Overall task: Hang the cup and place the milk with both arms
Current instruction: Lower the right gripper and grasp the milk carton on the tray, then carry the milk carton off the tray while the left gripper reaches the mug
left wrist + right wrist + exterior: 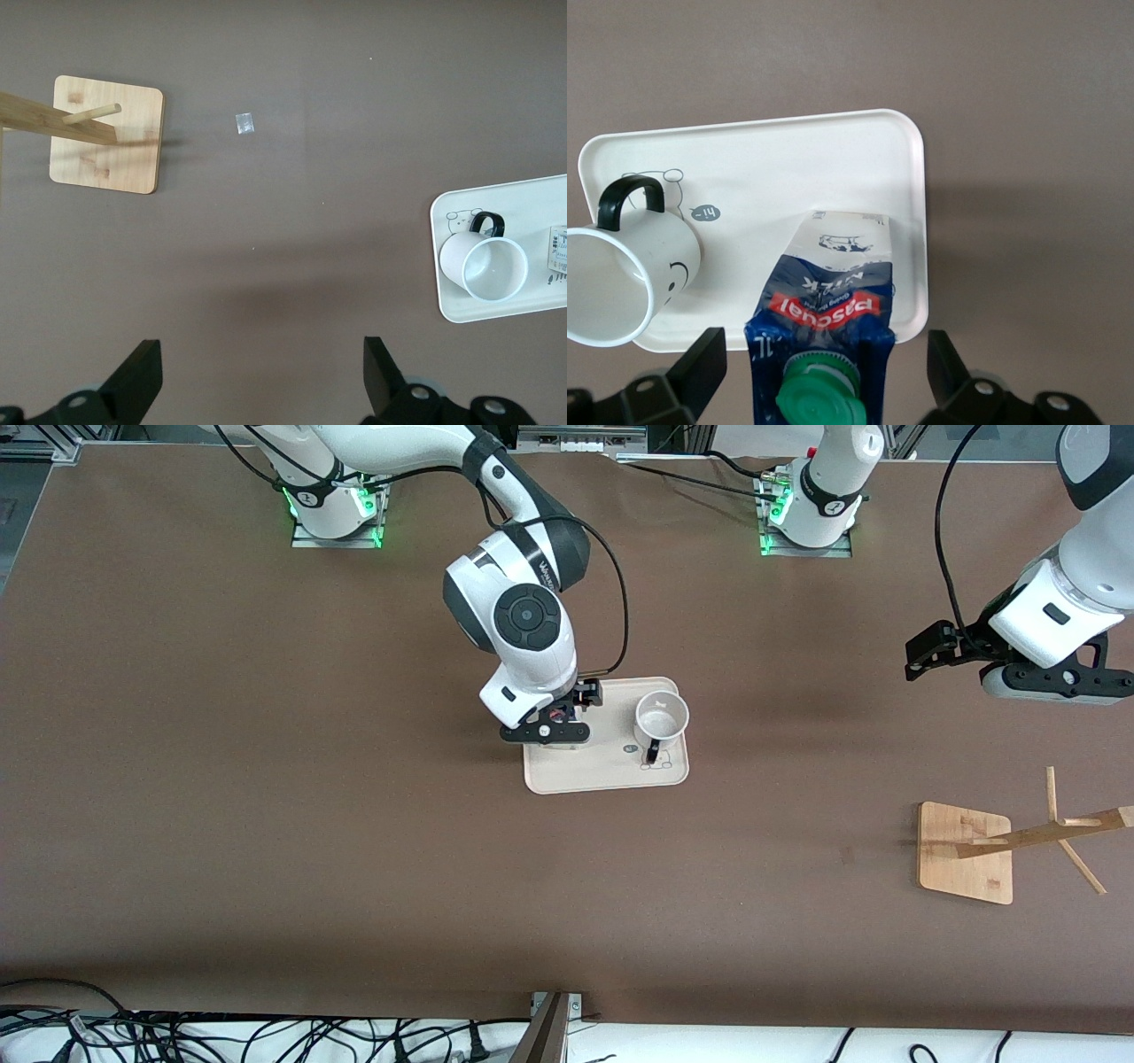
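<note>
The white cup [661, 717] stands upright on a cream tray [611, 769], its black handle toward the front camera. It also shows in the left wrist view [485, 266] and the right wrist view [629, 274]. My right gripper [554, 731] hangs over the tray's end toward the right arm. In the right wrist view it [822, 354] is open, with the blue-and-white milk carton [828, 292] standing between its fingers, untouched. The gripper hides the milk in the front view. My left gripper [1054, 682] waits open and empty [263, 367] above bare table.
A wooden mug rack [966, 850] with slanted pegs stands toward the left arm's end, nearer to the front camera than the left gripper; it also shows in the left wrist view [106, 133]. A small scrap [244, 124] lies on the table beside it.
</note>
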Available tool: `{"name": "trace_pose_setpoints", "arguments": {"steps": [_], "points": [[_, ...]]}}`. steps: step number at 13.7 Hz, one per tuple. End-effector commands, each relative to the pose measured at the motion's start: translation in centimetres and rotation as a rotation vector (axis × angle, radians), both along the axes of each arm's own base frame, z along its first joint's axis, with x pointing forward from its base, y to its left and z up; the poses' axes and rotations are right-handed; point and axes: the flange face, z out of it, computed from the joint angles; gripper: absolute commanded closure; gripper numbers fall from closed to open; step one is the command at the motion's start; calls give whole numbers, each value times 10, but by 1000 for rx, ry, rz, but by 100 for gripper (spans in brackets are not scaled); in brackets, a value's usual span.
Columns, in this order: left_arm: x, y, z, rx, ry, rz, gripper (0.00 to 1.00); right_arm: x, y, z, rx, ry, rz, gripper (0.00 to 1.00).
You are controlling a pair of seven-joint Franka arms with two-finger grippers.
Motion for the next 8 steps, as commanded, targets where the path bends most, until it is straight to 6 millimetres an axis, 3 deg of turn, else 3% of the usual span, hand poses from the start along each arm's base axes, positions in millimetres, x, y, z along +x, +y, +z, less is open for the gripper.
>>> {"name": "trace_pose_setpoints", "arguments": {"steps": [1,2,8], "points": [[5,0,5,-4,-9,3,0,-2,1,-2,2,5,-12,0],[5,-1,5,-4,-9,1,0,-2,0,-4,0,7,-12,0],[5,0,4,-4,-8,4,0,-5,4,-7,-5,12,-10,35]]}}
